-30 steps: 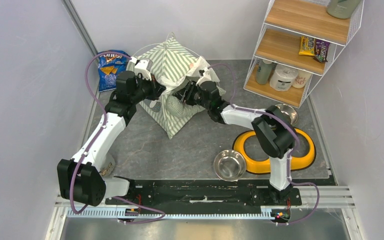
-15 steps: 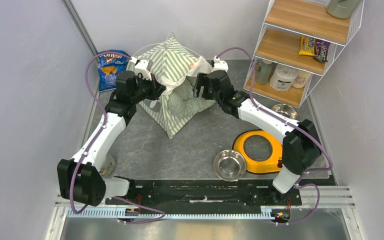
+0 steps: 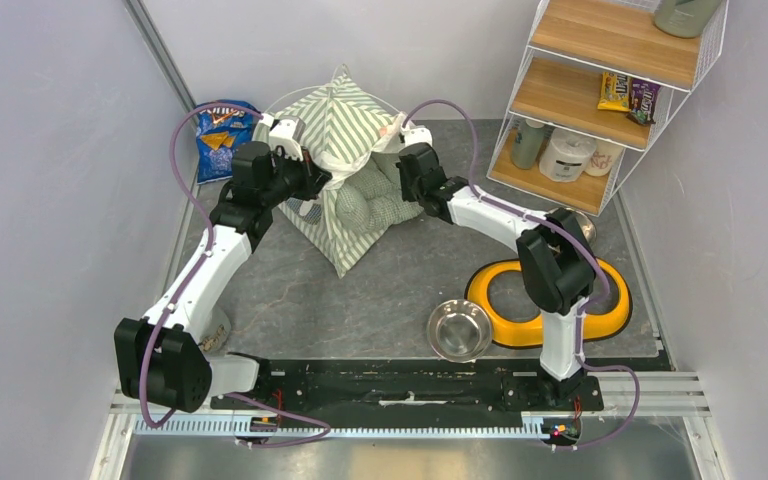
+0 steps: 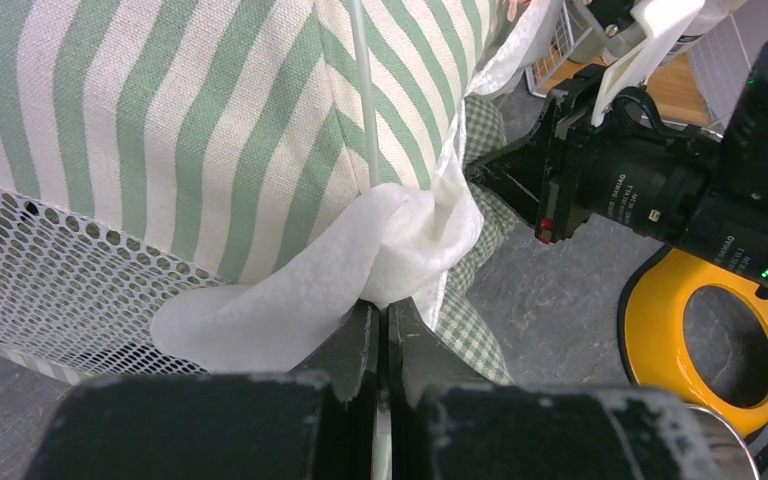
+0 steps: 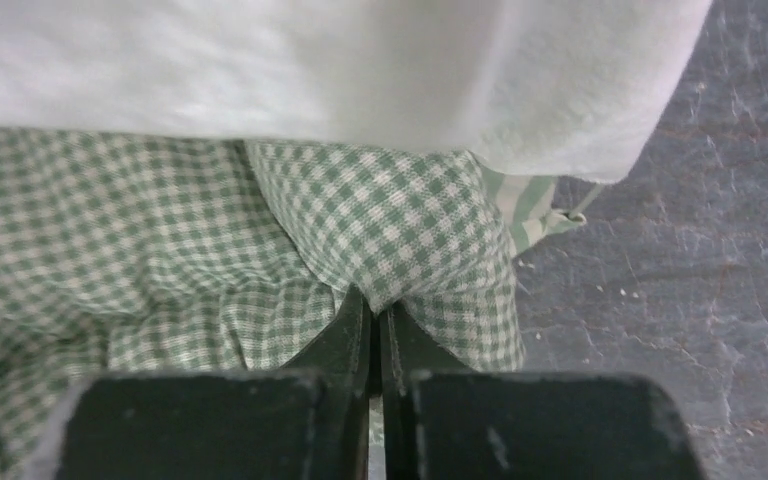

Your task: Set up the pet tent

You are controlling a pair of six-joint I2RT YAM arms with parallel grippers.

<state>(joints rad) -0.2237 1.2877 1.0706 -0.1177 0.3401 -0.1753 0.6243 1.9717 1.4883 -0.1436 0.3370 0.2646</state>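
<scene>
White fabric of the pet tent fills the clenched left pincer, checked cushion the right pincer.

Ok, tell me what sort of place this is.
Likely a staged pet corner inside a robot test cell: a striped pet tent, a yellow bowl holder beside a steel bowl, and a wire shelf, all between plain grey walls.

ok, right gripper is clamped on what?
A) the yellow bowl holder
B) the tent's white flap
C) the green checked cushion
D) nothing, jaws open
C: the right wrist view shows the right gripper with its jaws shut on a fold of the green checked cushion; the white flap of the pet tent is pinched by the left gripper.
</scene>
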